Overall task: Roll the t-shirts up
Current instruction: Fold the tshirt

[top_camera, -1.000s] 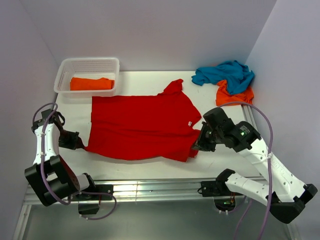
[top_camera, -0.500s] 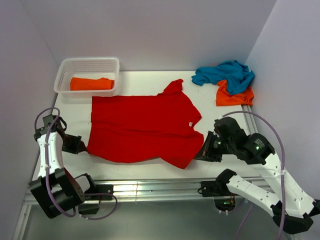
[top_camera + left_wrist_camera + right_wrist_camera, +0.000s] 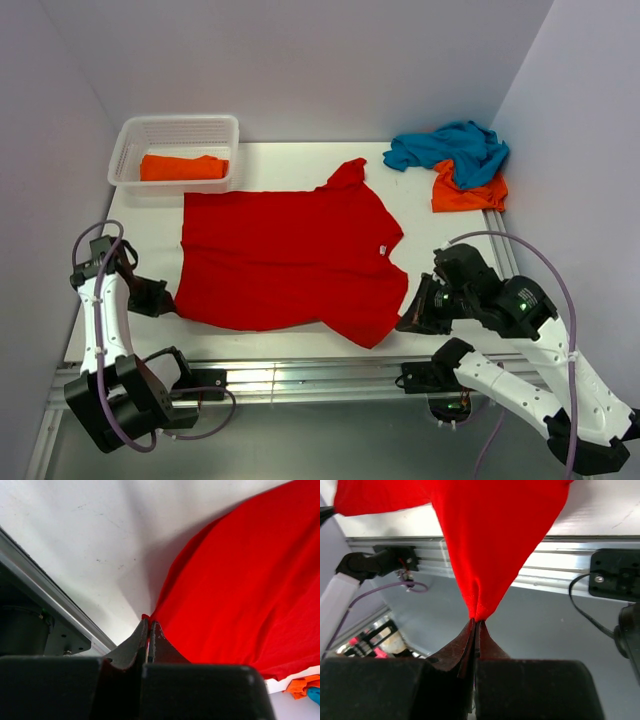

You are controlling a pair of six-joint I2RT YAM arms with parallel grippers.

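Note:
A bright red t-shirt (image 3: 285,255) lies spread flat across the middle of the white table (image 3: 290,165). My left gripper (image 3: 165,302) is shut on its near left corner, and the left wrist view shows the red cloth (image 3: 240,580) pinched between the jaws. My right gripper (image 3: 400,322) is shut on its near right corner, and the right wrist view shows the cloth (image 3: 490,540) pulled into a taut point over the table's front edge. A teal blue t-shirt (image 3: 450,147) and an orange t-shirt (image 3: 465,190) lie crumpled at the back right.
A white lattice basket (image 3: 175,132) at the back left holds another orange t-shirt (image 3: 183,167). A metal rail (image 3: 300,375) runs along the table's front edge. Grey walls close in on the left, back and right.
Both grippers have drawn the red t-shirt's near corners toward the front edge. The right gripper moved right and nearer, the left gripper moved nearer, and the near hem stretched.

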